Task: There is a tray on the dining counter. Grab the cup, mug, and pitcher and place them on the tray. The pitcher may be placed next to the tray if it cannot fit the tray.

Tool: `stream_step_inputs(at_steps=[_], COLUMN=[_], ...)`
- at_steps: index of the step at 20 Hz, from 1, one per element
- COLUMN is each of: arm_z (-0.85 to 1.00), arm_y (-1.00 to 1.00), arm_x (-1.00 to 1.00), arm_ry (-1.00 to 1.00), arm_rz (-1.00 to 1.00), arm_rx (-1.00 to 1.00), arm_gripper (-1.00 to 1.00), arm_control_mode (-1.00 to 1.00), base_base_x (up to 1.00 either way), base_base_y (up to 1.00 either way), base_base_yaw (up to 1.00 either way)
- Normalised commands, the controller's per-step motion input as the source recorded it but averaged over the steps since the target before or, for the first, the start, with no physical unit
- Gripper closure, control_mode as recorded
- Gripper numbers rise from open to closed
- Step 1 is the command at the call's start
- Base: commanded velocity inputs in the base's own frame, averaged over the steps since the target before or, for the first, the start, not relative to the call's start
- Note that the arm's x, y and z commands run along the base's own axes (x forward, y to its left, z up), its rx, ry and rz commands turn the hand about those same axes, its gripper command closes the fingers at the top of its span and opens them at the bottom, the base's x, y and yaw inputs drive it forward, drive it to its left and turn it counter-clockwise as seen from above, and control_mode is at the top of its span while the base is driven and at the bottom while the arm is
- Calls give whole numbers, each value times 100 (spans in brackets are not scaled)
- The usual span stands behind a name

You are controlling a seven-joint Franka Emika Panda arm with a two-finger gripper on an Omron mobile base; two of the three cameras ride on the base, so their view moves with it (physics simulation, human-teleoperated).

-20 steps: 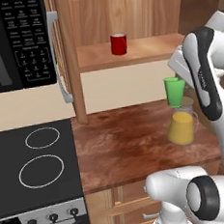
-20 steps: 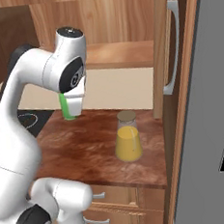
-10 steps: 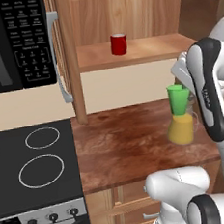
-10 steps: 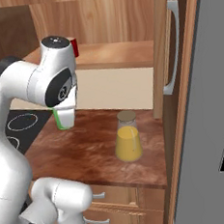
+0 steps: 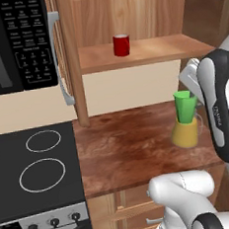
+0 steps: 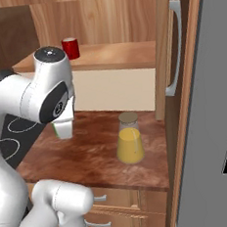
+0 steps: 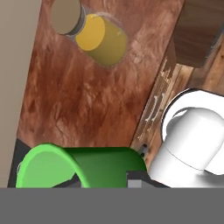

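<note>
Above the stove-side counter (image 5: 130, 149), pincer (image 7: 105, 183) clenched around green cup (image 5: 185, 106), pitcher (image 6: 129, 144) beside.

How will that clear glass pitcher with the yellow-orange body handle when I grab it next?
The clear glass pitcher looks mostly full of liquid, so probably heavy for its size. Smooth glass may slip between the fingers. Its wide base on the countertop should resist tipping.
</note>
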Motion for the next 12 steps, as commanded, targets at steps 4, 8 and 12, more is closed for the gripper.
stream_step_inputs(at_steps=[4, 8, 12], arm_z=[0, 0, 0], arm_y=[0, 0, 0], arm_x=[0, 0, 0], arm_ry=[0, 0, 0], arm_rz=[0, 0, 0], arm_rx=[0, 0, 0], arm_gripper=[100, 100, 100], arm_control_mode=[-100, -100, 100], base_base_x=[0, 0, -12], base_base_y=[0, 0, 0], base_base_yaw=[0, 0, 0])
